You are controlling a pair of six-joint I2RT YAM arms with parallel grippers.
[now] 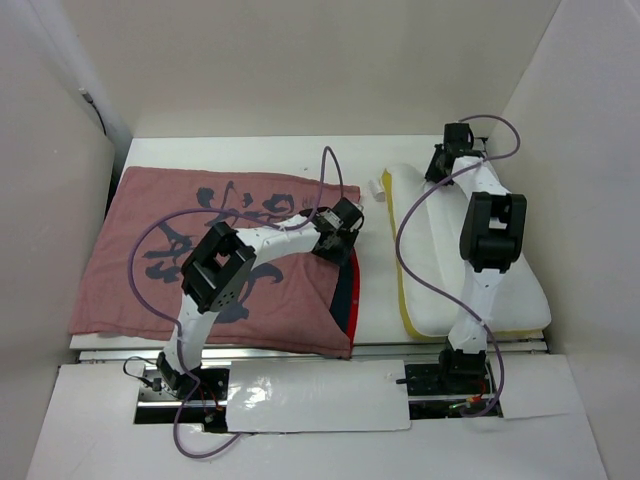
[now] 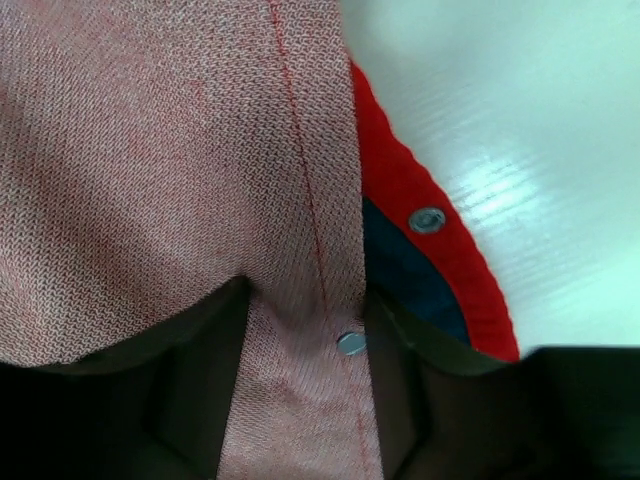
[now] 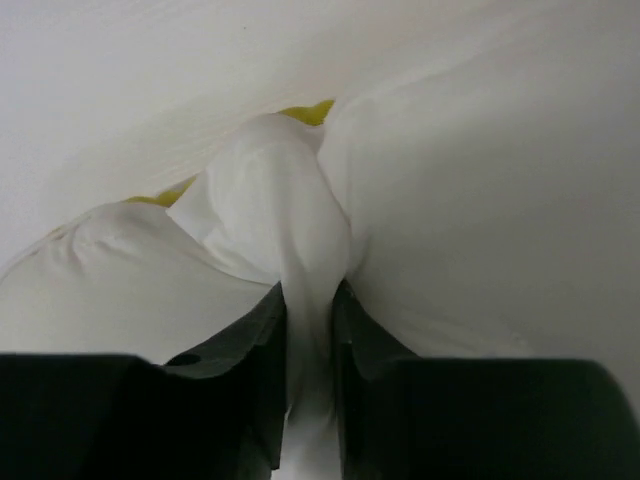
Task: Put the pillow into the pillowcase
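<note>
The pillowcase [image 1: 220, 260] lies flat on the left, pink calligraphy face up, with a red and dark edge [image 1: 348, 300] showing on its right side. My left gripper [image 1: 340, 238] sits on that right edge. In the left wrist view its fingers [image 2: 238, 330] press the pink hem [image 2: 300, 200] from both sides, and the cloth puckers between them beside a metal snap [image 2: 351, 343]. The white pillow [image 1: 470, 270] with yellow piping [image 1: 403, 300] lies on the right. My right gripper [image 1: 441, 165] is at its far end, pinching a fold of white pillow cloth [image 3: 290, 220] tightly.
White enclosure walls [image 1: 60, 230] stand on the left, back and right. A strip of bare white table [image 1: 372, 270] separates pillowcase and pillow. A second snap [image 2: 428, 220] sits on the red lower layer. Purple cables [image 1: 420, 260] loop above both arms.
</note>
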